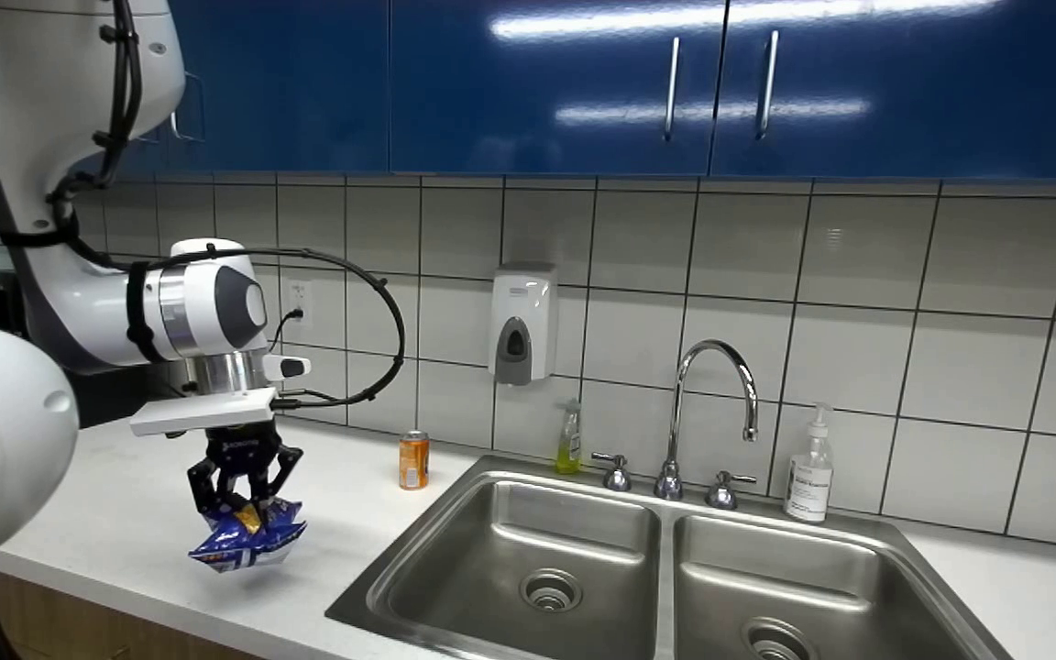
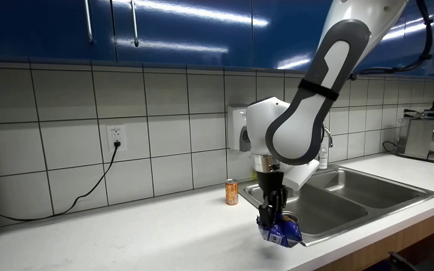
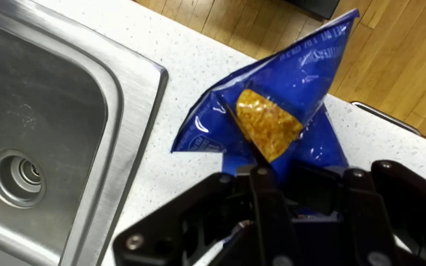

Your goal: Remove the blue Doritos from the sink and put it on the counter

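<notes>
Evidently the gripper (image 1: 239,513) has the blue bag (image 3: 309,74) pinched near its middle, just above the counter (image 1: 345,513) and beside the sink (image 3: 135,92). It should handle light, soft and slick; a mild mid-body squeeze suits it, since it likely crushes easily.

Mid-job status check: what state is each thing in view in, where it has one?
Blue Doritos bag: creased, held above the counter, outside the sink
Gripper: jaws shut on the bag
Faucet: no water running
Orange can: upright, opened or not unclear
Spray bottle: upright
Pump bottle: upright
Black plug: in the wall outlet
Blue cabinet doors: shut
</notes>
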`<state>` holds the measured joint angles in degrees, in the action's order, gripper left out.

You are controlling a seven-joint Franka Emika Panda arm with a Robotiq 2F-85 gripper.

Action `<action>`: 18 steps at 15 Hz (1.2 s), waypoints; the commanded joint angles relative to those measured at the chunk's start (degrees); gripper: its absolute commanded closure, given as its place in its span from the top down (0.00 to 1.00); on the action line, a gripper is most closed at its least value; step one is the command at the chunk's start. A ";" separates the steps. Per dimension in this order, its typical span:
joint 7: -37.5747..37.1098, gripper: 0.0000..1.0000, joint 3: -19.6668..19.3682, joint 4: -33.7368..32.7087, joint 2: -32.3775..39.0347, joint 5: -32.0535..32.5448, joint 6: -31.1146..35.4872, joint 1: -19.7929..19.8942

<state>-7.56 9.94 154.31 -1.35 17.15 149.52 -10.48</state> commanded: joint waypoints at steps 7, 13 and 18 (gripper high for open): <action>-0.67 0.03 0.34 -0.29 0.00 -0.78 -0.60 0.06; -0.69 0.03 0.35 -0.33 0.01 -0.80 -0.69 0.05; -1.20 0.01 0.40 -0.60 0.39 -0.40 -0.52 0.03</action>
<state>-8.38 10.06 153.99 -1.27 16.50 148.90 -10.63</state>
